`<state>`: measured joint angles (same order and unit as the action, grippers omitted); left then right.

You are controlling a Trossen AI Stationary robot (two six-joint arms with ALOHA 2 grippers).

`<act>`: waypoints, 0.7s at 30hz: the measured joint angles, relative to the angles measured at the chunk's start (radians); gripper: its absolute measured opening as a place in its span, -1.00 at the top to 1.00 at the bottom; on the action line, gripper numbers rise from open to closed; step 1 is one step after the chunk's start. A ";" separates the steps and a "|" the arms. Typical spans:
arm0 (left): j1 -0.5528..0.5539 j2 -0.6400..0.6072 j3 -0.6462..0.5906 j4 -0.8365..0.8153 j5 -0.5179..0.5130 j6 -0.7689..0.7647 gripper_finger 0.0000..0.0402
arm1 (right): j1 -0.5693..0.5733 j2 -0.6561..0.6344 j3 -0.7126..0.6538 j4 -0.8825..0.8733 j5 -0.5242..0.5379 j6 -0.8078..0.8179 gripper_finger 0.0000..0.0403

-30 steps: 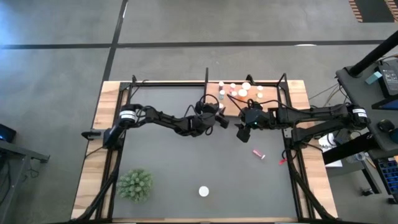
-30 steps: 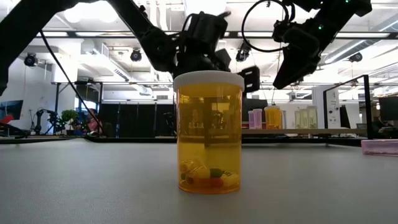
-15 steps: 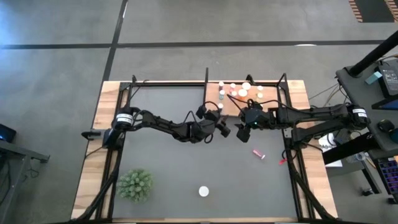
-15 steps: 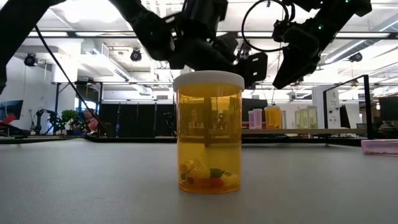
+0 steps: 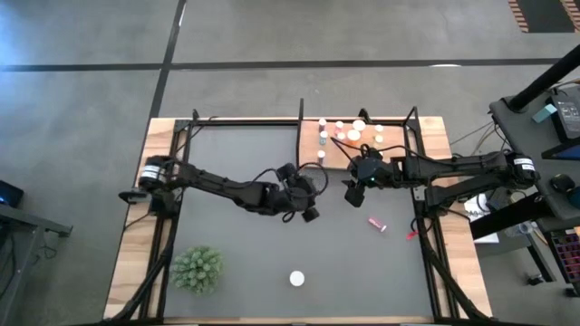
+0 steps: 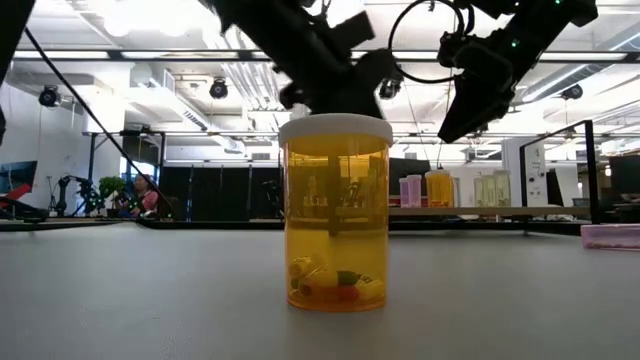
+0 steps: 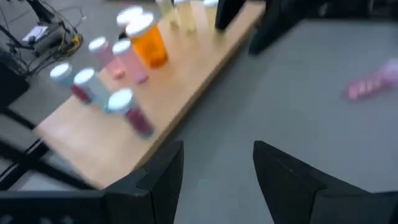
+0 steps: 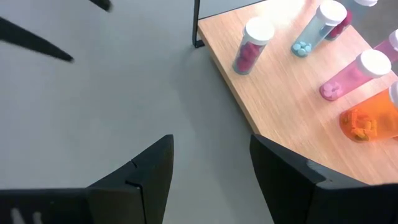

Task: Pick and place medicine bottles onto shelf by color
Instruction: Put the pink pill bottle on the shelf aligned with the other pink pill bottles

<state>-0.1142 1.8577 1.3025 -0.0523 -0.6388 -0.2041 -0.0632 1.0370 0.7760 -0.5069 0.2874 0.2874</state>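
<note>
The shelf sits at the far edge of the dark mat, with several medicine bottles standing on it. In the left wrist view they show as pink, blue, orange and yellow-green bottles. A pink bottle lies on its side on the mat. An orange bottle with a white cap stands upright near the front edge. My left gripper hovers open over the mat's middle, near side of the shelf, with nothing between its fingers. My right gripper hangs open and empty by the shelf's near edge.
A spiky green plant stands at the near left of the mat. Black metal posts rise at the shelf's corners and along the table frame. Bare mat lies between the two grippers and the orange bottle.
My left gripper has drawn back from the shelf toward the table's near edge, risen and rolled about its own line. Its fingers stay apart as before. My right arm and all the bottles have kept still.
</note>
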 joint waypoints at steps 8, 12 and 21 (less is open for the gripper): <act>-0.066 -0.150 -0.125 -0.128 0.002 -0.005 0.11 | 0.000 0.000 0.000 0.019 0.000 0.000 -0.01; -0.087 -0.273 -0.226 -0.131 0.012 -0.064 0.11 | 0.000 0.000 0.000 0.018 0.000 0.000 -0.01; -0.093 -0.486 -0.473 0.093 0.084 -0.131 0.11 | 0.000 0.000 0.000 0.019 0.000 0.000 -0.01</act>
<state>-0.2070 1.3715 0.8291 0.0408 -0.5552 -0.3355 -0.0635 1.0367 0.7761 -0.4877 0.2877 0.2874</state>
